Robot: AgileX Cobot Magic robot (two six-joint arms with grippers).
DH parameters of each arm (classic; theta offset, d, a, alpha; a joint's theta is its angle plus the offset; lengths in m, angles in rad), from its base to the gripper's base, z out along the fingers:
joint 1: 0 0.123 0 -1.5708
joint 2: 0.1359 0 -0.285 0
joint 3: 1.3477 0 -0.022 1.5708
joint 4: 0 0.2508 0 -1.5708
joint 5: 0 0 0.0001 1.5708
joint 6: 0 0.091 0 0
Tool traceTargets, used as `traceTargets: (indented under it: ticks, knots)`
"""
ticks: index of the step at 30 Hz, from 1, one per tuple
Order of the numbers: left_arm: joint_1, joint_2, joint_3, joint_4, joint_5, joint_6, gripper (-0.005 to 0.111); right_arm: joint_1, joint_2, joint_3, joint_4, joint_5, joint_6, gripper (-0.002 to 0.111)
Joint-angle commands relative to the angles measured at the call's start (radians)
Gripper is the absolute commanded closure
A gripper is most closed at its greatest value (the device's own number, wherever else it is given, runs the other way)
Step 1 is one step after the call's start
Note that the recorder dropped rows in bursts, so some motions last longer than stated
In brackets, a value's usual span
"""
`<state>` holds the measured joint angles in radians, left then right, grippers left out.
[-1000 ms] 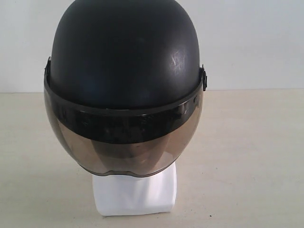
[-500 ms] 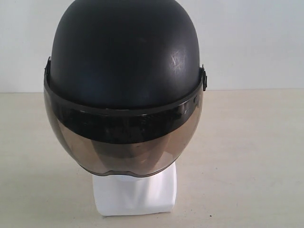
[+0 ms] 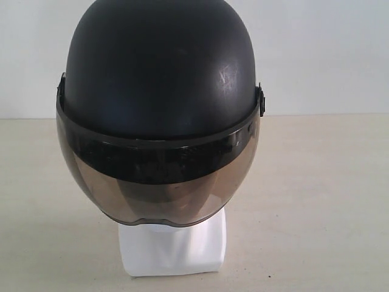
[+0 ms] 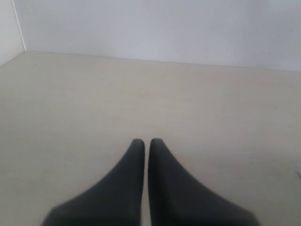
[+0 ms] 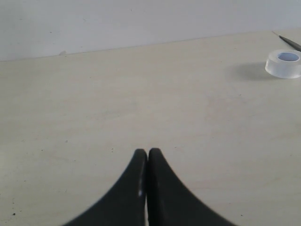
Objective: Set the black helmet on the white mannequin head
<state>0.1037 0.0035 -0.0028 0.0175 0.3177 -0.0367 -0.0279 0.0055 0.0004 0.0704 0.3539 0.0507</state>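
Left tool point(image 4: 146, 141) and right tool point(image 5: 147, 151) are pressed together, empty, over the worktop point(image 4: 70, 94); helmet point(image 3: 158, 73) sits unmoved on the head point(image 3: 173, 249), so the task looks done.

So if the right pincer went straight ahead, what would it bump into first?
Probably nothing soon: the right pincer points over bare table toward the wall. The tape roll sits off to one side.

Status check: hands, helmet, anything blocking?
Left hand shut, empty; right hand shut, empty. Helmet seated on head, visor down. Nothing blocking seen; tape roll lies apart from right hand.
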Motion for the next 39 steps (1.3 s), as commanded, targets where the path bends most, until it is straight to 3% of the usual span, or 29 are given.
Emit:
traceTargets:
  ticks: [1,6,15,39]
  knots:
    - [0.003,-0.004,0.003,0.007,-0.012,-0.011,0.103,-0.003,-0.005,0.0,0.002,-0.005,-0.004,0.109]
    - [0.001,-0.004,0.003,0.007,-0.012,0.01,0.103,-0.003,-0.005,0.0,0.002,-0.005,-0.004,0.109]
    - [-0.104,-0.004,0.003,0.007,-0.012,0.037,0.103,-0.003,-0.005,0.0,0.002,-0.015,-0.004,0.109]
    - [-0.108,-0.004,0.003,-0.009,-0.012,0.076,0.103,-0.003,-0.005,0.0,0.002,-0.015,-0.004,0.109]
